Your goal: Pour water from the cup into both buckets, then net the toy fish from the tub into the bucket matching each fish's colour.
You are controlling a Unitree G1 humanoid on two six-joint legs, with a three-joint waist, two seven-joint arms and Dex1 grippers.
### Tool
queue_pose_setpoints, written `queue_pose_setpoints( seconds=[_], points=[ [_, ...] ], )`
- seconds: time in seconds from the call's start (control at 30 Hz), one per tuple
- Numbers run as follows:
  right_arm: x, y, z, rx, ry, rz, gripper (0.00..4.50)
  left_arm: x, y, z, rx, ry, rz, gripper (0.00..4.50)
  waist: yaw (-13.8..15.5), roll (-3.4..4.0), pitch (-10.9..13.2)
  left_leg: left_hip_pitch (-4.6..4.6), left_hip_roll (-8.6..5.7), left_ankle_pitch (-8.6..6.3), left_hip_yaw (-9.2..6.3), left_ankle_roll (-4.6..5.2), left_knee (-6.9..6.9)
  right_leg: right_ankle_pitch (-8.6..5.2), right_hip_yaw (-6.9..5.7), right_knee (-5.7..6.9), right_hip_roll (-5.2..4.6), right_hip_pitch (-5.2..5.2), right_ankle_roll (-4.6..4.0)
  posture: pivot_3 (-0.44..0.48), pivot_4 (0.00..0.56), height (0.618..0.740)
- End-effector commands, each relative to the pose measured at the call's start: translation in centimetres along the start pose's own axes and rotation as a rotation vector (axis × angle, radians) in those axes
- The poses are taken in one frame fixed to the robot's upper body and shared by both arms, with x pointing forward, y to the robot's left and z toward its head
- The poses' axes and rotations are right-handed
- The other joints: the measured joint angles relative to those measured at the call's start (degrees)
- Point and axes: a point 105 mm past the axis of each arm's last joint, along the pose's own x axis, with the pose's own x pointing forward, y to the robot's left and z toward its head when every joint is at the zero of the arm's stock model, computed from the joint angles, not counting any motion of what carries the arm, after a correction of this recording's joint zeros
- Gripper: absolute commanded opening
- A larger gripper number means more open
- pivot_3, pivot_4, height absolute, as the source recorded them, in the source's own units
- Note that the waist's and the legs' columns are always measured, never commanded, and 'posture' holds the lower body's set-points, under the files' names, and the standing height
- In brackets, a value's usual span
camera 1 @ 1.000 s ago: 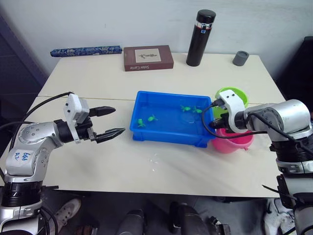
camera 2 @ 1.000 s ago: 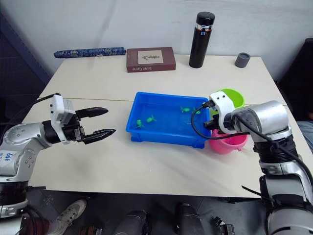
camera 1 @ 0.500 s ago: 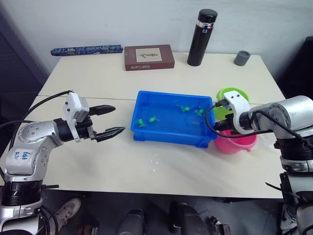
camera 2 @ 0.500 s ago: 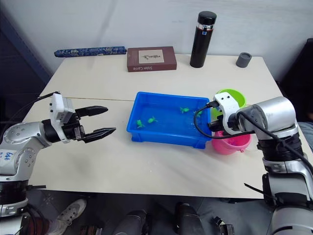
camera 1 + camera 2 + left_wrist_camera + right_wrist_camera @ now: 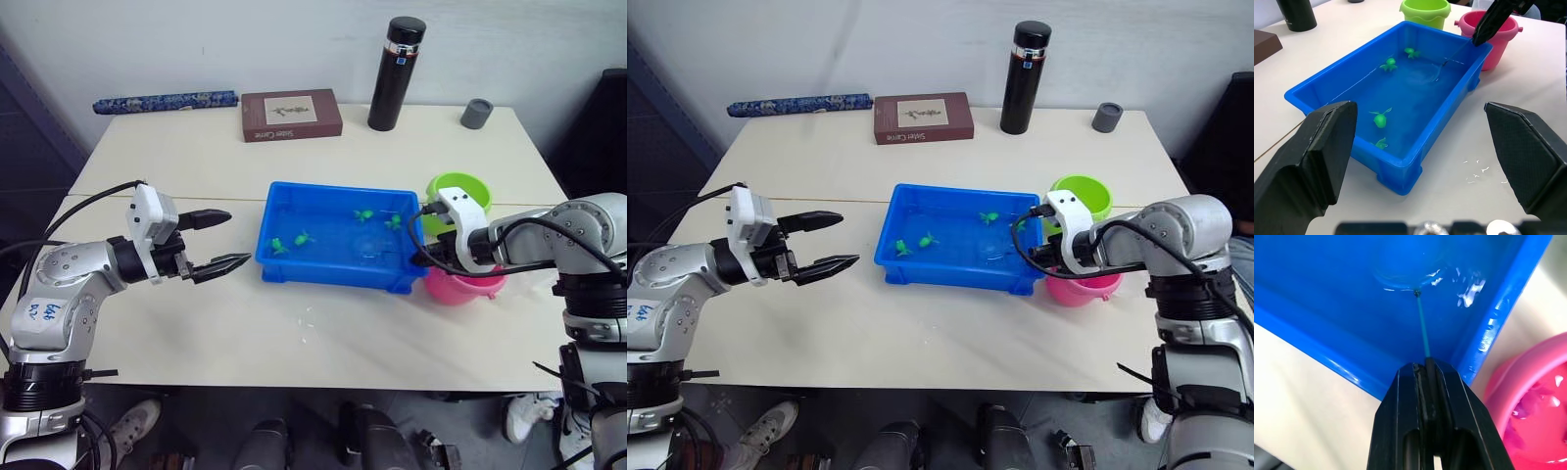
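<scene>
A: Why's the right gripper (image 5: pixel 1425 369) over the tub (image 5: pixel 294 272) corner?

B: Jaws pinched on the net (image 5: pixel 1409 278) stick; hoop's dipped in the water, prob going for a green fish (image 5: pixel 1380 119). Only green ones visible.

A: Buckets?

B: Green bucket (image 5: pixel 460 188) and pink bucket (image 5: pixel 460 286) just beside the tub's right end, short carry. Left gripper (image 5: pixel 223 242) idle over the table (image 5: pixel 196 157), jaws spread, clear of the tub.

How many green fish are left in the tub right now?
4: two near the tub's left end, two toward its far right. Others may be hidden under the net.
</scene>
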Motion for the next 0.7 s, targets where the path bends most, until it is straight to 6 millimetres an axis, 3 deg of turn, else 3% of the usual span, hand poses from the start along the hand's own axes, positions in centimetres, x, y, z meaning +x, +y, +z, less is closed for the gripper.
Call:
queue_pose_setpoints(
  seconds=[0.03,0.17,0.33,0.7],
  points=[
    [-1.7,0.5,2.2,-0.004,-0.09,-0.013,0.0,-0.3,0.1,0.7,0.026,-0.023,0.011,4.47,-0.13,0.0,0.0,0.0,0.01,0.0,0.0,0.0,0.0,0.0,0.0,0.0,0.0,0.0,0.0,0.0,0.15,0.739],
    [-2.2,1.6,2.7,-0.033,-0.118,-0.013,0.0,-0.4,0.1,0.7,0.025,-0.024,0.014,4.47,-0.27,0.0,0.0,-0.01,0.02,0.0,-0.01,0.0,-0.02,0.0,-0.01,-0.04,0.0,0.0,0.0,0.0,0.15,0.739],
    [-2.5,3.4,1.6,-0.081,-0.093,0.028,0.0,-0.2,0.0,0.5,0.022,-0.028,0.01,4.47,-0.5,0.0,0.0,-0.04,0.04,0.0,-0.01,0.0,-0.02,0.0,-0.03,-0.09,0.0,0.0,0.0,0.0,0.15,0.739],
    [-2.9,3.6,-0.6,-0.067,-0.067,-0.108,0.0,0.2,0.0,0.4,0.018,-0.043,0.005,4.47,-0.63,0.01,0.01,-0.09,0.06,0.01,-0.01,0.04,0.0,0.02,-0.05,-0.39,0.0,0.01,0.04,0.0,0.15,0.739]
  ],
)
